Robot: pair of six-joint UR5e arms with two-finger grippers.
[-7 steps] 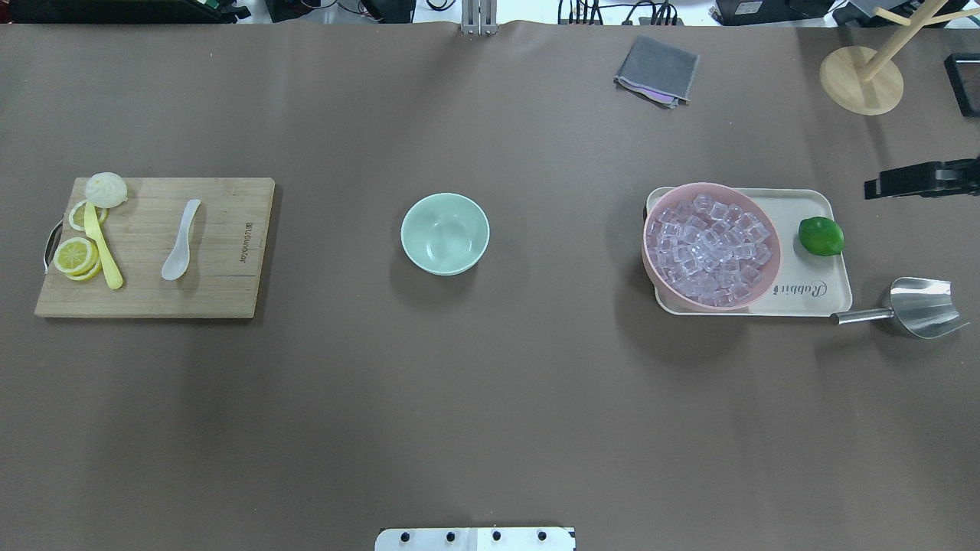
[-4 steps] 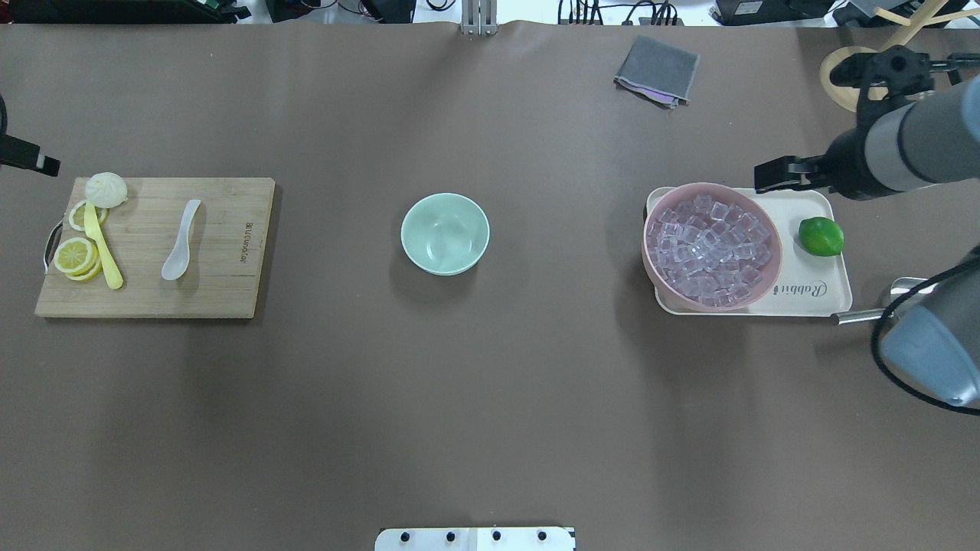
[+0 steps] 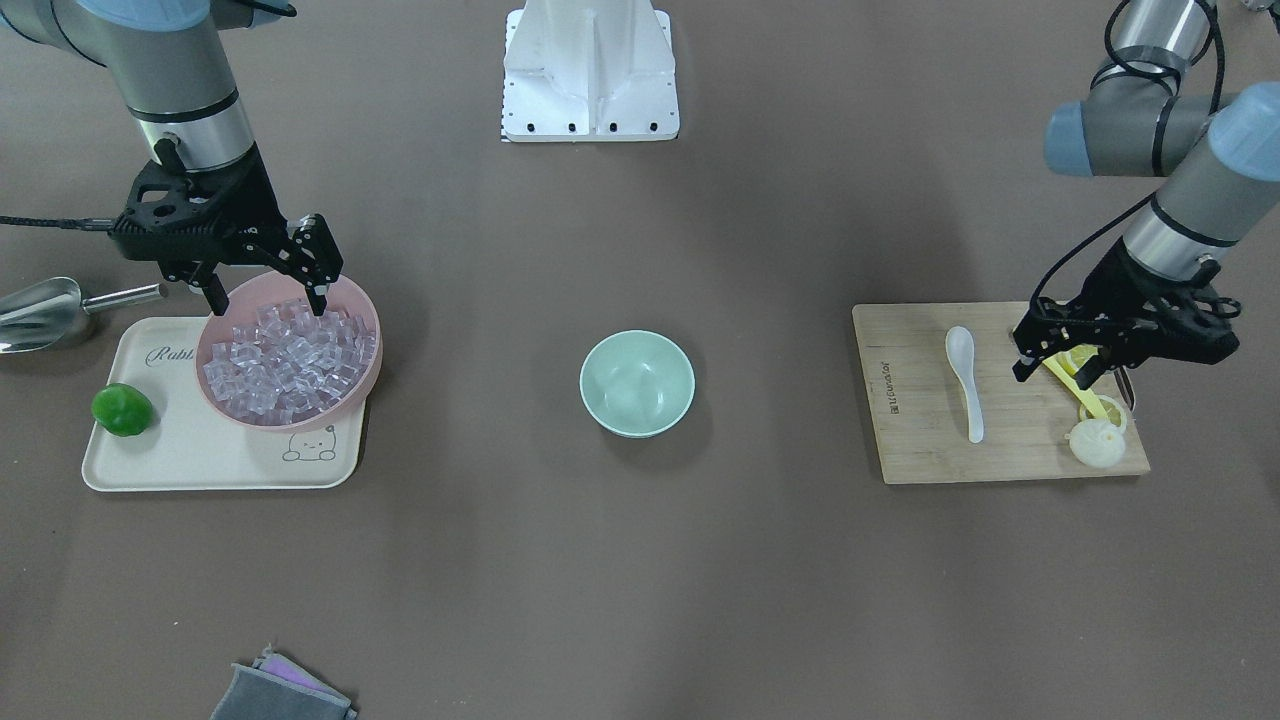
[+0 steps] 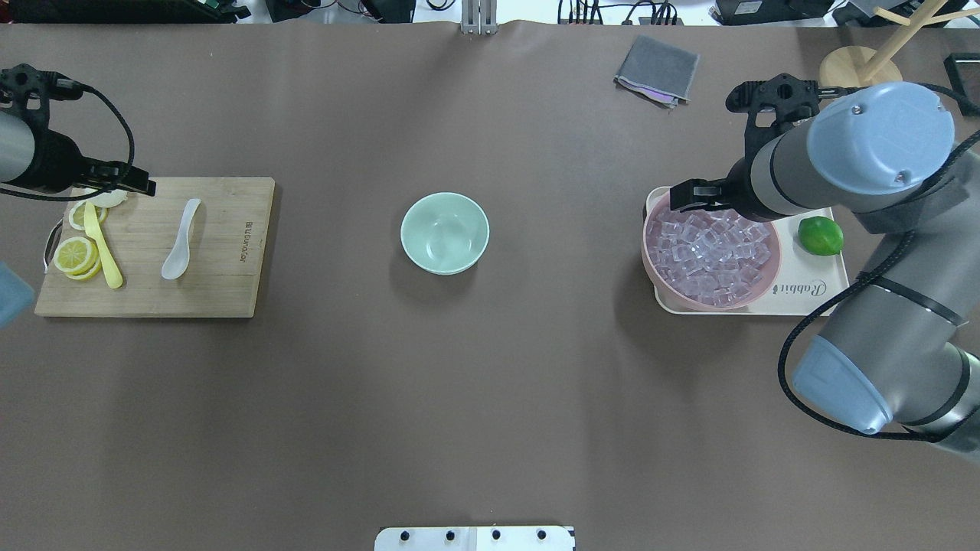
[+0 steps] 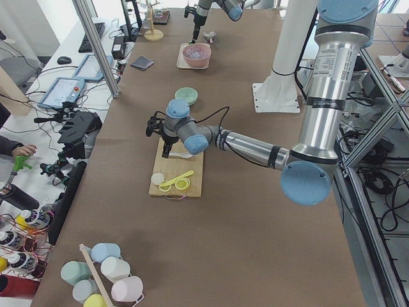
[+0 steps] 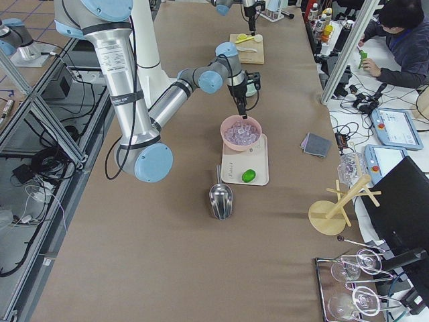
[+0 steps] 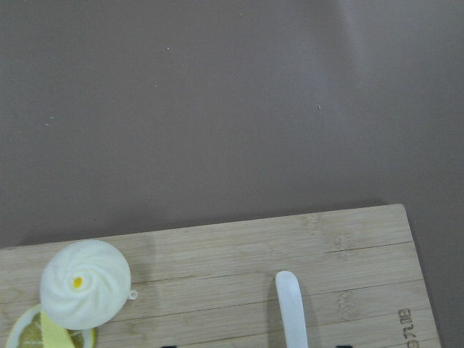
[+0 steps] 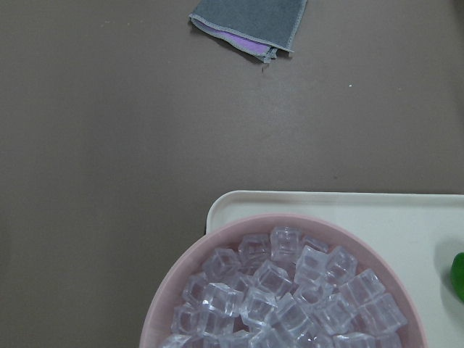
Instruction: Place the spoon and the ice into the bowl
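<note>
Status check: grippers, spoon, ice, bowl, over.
Both open: left gripper above board, right gripper above ice. On board, spoon untouched; bowl empty. Nothing blocking.

Lime (image 3: pixel 122 410) on tray (image 3: pixel 200 462); metal scoop (image 3: pixel 40 310) beside tray; grey cloth (image 3: pixel 282 692) apart.

We see bright, even light from above on the matte brown table (image 4: pixel 490 421), with no hard glare. Soft, blurred shadows pool beside the mint-green bowl (image 4: pixel 445 233), heaviest toward 7 o'clock in the overhead view. The ice (image 8: pixel 290 304) glints faintly and looks sharp. The metal scoop (image 3: pixel 40 312) shows a pale sheen. Every view is in focus, and the side views stretch slightly toward their edges.
</note>
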